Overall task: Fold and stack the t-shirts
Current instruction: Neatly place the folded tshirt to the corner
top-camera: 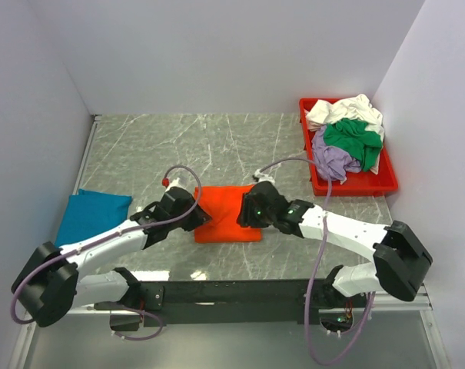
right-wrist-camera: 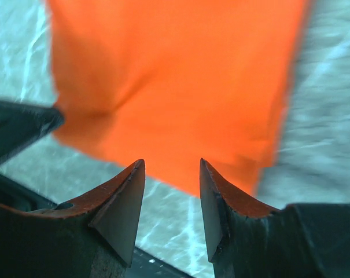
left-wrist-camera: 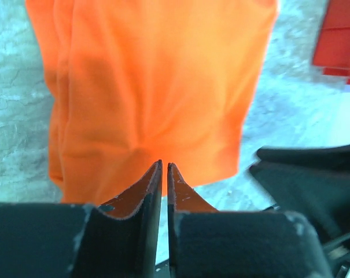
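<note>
Viewing from the top camera, we find the orange t-shirt (top-camera: 226, 212) folded into a flat rectangle on the worktop (top-camera: 178, 146), between the two arms. The left hand (left-wrist-camera: 165, 167) sits at the shirt's left edge. Its fingers are closed to a thin slit, with the tips over the near hem. Creases in the cloth run toward the tips, but we cannot tell whether any cloth is pinched between them. The right hand (right-wrist-camera: 171, 174) sits at the shirt's right edge. Its fingers stand moderately apart with nothing between them, and the shirt's corner and bare worktop show through the gap.

A teal-blue t-shirt (top-camera: 94, 216) lies folded at the left side of the worktop, well apart from the orange one. The red tray (top-camera: 353, 187) stands at the far right. It holds a loose heap: a white t-shirt (top-camera: 343, 109) on top at the back, a green t-shirt (top-camera: 353, 138) in the middle and a lavender t-shirt (top-camera: 332, 161) at the front.
</note>
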Available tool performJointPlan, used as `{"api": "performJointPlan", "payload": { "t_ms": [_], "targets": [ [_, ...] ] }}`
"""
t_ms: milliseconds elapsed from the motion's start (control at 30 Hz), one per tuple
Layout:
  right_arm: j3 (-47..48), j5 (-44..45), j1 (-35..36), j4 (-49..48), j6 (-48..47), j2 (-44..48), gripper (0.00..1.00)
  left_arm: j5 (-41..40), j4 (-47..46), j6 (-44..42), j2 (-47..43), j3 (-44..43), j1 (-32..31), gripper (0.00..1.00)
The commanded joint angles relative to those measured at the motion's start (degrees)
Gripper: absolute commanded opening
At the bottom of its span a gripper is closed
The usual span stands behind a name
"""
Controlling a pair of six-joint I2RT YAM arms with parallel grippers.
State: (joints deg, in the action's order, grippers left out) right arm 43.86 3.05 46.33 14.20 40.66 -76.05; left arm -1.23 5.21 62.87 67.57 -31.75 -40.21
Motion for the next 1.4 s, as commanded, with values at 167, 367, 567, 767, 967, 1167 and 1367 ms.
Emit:
{"api": "performJointPlan", "payload": {
  "t_ms": [167,367,567,767,967,1167,1367],
  "targets": [
    [5.4,9.7,9.5,3.6,2.1,-7.3,0.50,0.7,-0.4,1.5,-2.2,6.2,0.1,0.11],
    [2.9,10.6,10.0,2.1,3.2,-12.5,0.50,0.7,-4.3,3.3,-0.1,12.0,0.1,0.10],
    [0.5,10.3,10.1,2.8,3.4,-9.6,0.50,0.8,-1.9,3.0,-2.4,12.2,0.1,0.08],
    [-2.1,9.3,9.7,3.8,4.1,0.1,0.51,-2.3,9.5,0.9,-11.9,6.1,0.2,0.18],
    [-4.0,7.6,6.6,2.4,3.1,3.2,0.52,-0.4,9.5,-4.1,-10.6,1.1,7.0,0.34],
    [-7.7,2.1,3.4,-3.5,1.9,-1.5,0.52,8.2,2.3,-10.8,-0.6,-0.6,16.2,0.52],
    [-11.1,-0.1,1.5,-7.2,1.7,-4.1,0.51,15.9,-6.7,-14.4,6.6,-0.8,19.7,0.67]
  ]
}}
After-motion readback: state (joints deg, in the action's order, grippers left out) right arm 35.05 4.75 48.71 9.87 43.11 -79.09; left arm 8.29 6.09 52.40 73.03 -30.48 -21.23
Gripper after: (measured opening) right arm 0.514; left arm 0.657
